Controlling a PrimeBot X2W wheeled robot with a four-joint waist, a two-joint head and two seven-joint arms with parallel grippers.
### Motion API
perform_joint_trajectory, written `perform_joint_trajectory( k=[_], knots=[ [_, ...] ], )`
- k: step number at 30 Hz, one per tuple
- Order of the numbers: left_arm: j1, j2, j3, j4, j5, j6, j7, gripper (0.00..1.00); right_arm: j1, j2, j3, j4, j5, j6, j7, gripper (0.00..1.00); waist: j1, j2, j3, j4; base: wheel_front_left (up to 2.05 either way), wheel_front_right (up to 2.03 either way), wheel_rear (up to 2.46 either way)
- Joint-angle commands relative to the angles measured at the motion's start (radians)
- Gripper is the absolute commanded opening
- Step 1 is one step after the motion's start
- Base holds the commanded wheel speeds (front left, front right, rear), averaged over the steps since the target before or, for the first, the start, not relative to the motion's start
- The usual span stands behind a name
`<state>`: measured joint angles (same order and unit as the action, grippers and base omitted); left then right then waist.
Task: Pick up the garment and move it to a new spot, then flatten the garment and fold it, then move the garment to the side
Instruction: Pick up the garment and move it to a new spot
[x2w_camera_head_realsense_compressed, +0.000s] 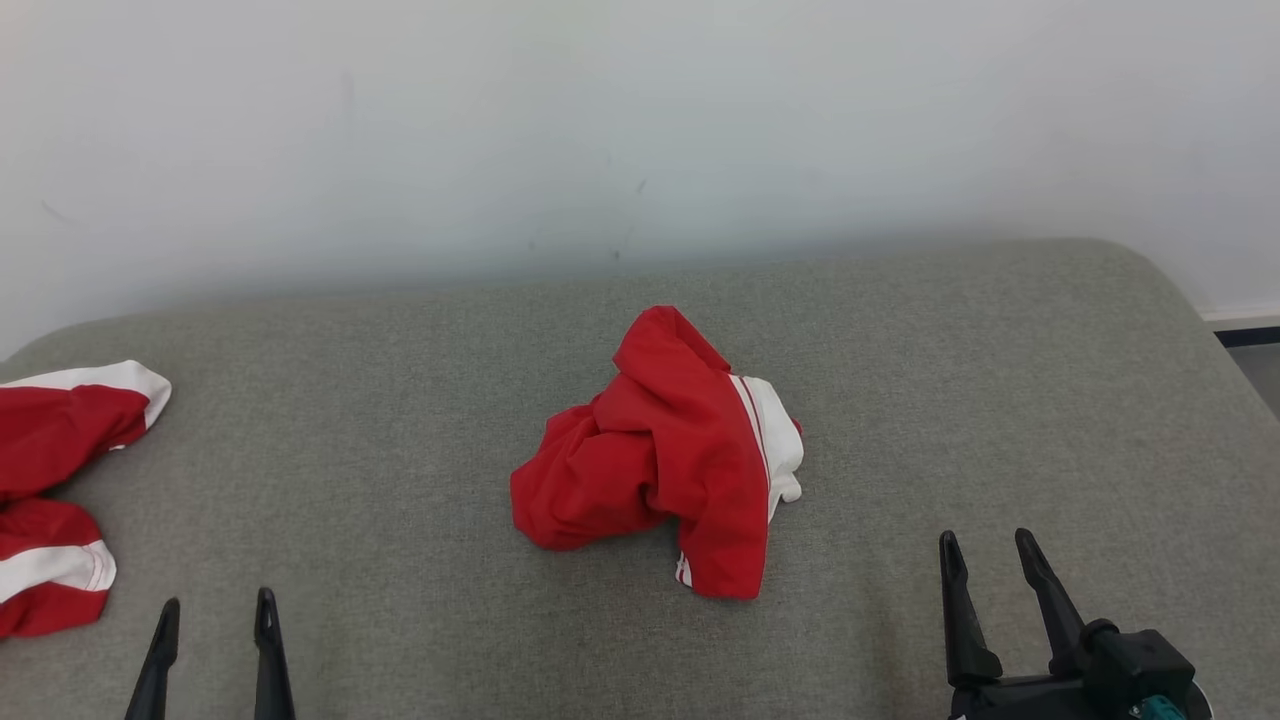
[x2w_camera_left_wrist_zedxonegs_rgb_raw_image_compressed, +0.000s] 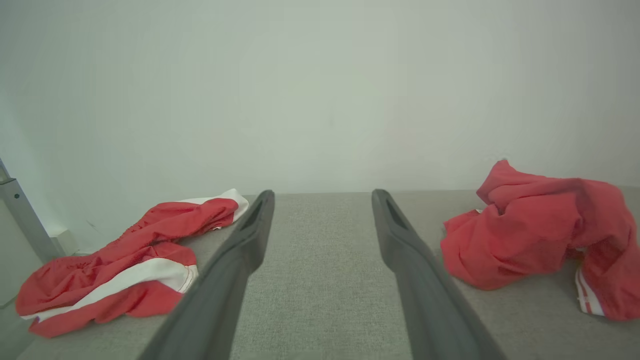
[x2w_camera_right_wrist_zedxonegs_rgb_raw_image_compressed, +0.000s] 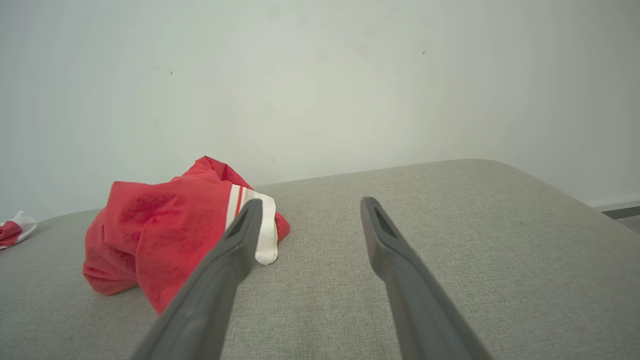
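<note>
While both arms sit low at the near edge, a pale wall (x2w_camera_head_realsense_compressed: 640, 120) rises behind a broad grey padded surface (x2w_camera_head_realsense_compressed: 400, 480) that spans the scene. At its centre, well apart from both grippers, lies the garment (x2w_camera_head_realsense_compressed: 660, 450), a crumpled red heap peaking toward the far side, with a white panel edged by thin stripes down its right flank and a short striped hem at its near corner. A second red-and-white garment (x2w_camera_head_realsense_compressed: 55, 450) sprawls at the left edge, loosely bunched. The right gripper (x2w_camera_head_realsense_compressed: 985, 537) shows at the near right, dark fingers pointing toward the wall and spread wide, holding nothing. The left gripper (x2w_camera_head_realsense_compressed: 217, 600) mirrors it at the near left, fingers likewise wide apart and empty, just right of the second garment.
</note>
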<state>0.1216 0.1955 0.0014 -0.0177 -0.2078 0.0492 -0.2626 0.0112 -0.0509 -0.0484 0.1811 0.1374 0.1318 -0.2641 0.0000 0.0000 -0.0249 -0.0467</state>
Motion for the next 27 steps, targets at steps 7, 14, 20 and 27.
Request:
perform_joint_trajectory(
  k=[7,14,20,27],
  knots=[
    [0.032,-0.023,0.011,0.025,0.043,-0.048,-0.003,1.00,0.016,0.001,0.004,0.002,-0.001,-0.002,-0.001,1.00,0.0000,0.0000,-0.002,0.006,0.00,0.00,0.00],
    [0.024,-0.049,0.013,0.041,0.063,-0.065,-0.003,1.00,0.017,0.001,0.005,0.007,-0.004,-0.002,-0.001,1.00,0.0000,0.0000,-0.005,0.005,0.00,0.00,0.00],
    [0.021,-0.069,0.024,0.052,0.078,-0.081,-0.003,1.00,0.019,0.001,0.006,0.010,-0.009,-0.002,-0.001,1.00,0.0000,0.0000,-0.010,0.004,0.00,0.00,0.00],
    [0.023,-0.086,0.033,0.060,0.089,-0.092,-0.003,1.00,0.022,0.001,0.009,0.013,-0.016,-0.002,-0.001,1.00,0.0000,0.0000,-0.016,0.008,0.00,0.00,0.00]
  ],
)
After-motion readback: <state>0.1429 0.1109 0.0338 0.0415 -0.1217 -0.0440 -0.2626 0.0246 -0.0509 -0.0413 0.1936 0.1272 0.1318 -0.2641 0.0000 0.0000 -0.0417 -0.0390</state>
